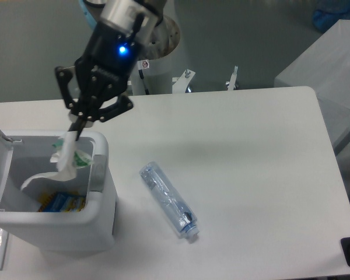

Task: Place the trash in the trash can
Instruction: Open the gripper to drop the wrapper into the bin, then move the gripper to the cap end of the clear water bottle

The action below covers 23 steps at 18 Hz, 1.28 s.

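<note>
Camera view, fixed, read from the near edge outward: the trash can (99, 198) stands at about 8 o'clock on the table (262, 175), lid flipped back, grey interior exposed, with a blue and yellow packet (59, 202) lying on its floor. The clear crushed bottle (168, 199) lies flat at about 6 o'clock, just right of the bin and apart from it, cap end toward the near edge; it is not yet handled. Farther back, at about 10 o'clock, the gripper (76, 129) hangs over the bin's right rear rim, fingertips pinched on the wrapper (66, 156), which dangles partly inside the opening with a white tail trailing left. Judgement: the release step is in hand. The wrapper hangs close to the right wall, so shifting slightly toward the bin's centre before parting the fingers would reduce the risk of it snagging the rim or falling outside.
</note>
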Tool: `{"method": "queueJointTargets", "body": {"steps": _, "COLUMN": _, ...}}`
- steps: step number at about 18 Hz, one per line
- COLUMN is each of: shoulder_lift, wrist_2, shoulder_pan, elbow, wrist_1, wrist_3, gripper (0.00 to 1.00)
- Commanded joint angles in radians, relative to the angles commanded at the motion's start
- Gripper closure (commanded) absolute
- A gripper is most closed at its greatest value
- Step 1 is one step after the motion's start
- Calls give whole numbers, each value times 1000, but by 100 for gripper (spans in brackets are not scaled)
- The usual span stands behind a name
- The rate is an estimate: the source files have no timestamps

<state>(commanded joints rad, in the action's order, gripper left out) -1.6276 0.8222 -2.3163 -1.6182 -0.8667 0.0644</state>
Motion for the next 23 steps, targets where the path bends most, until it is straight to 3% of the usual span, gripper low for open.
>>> {"method": "queueJointTargets", "body": {"steps": 1, "shoulder_lift": -2, "wrist_2": 0, "shoulder_pan": 0, "elbow": -8, "wrist_1": 0, "wrist_3": -2, "gripper": 74}}
{"method": "queueJointTargets", "body": {"steps": 2, "shoulder_lift": -3, "wrist_2": 0, "shoulder_pan": 0, "elbow": -9, "wrist_1": 2, "wrist_3": -3, "gripper": 50}}
{"method": "queueJointTargets", "body": {"steps": 3, "shoulder_lift": -8, "wrist_2": 0, "shoulder_pan": 2, "elbow": -8, "wrist_1": 0, "wrist_3": -14, "gripper": 35}}
{"method": "queueJointTargets", "body": {"steps": 6, "shoulder_lift": -14, "wrist_2": 5, "shoulder_pan": 0, "elbow": 0, "wrist_1": 0, "wrist_3": -21, "gripper": 16}}
{"method": "queueJointTargets", "body": {"steps": 11, "shoulder_lift": -34, "wrist_2": 58, "shoulder_pan": -11, "elbow": 23, "wrist_1": -2, "wrist_3": -20, "gripper": 8}}
{"method": "queueJointTargets", "body": {"steps": 16, "shoulder_lift": -58, "wrist_2": 161, "shoulder_pan": -124, "elbow": 9, "wrist_1": -5, "wrist_3": -12, "gripper": 6}}
{"method": "queueJointTargets", "body": {"steps": 21, "shoulder_lift": -138, "wrist_2": 182, "shoulder_pan": -218, "elbow": 9, "wrist_1": -14, "wrist_3": 2, "gripper": 4}}
{"method": "queueJointTargets", "body": {"steps": 23, "shoulder_lift": -182, "wrist_2": 244, "shoulder_pan": -230, "elbow": 7, "wrist_1": -12, "wrist_3": -2, "gripper": 1}}
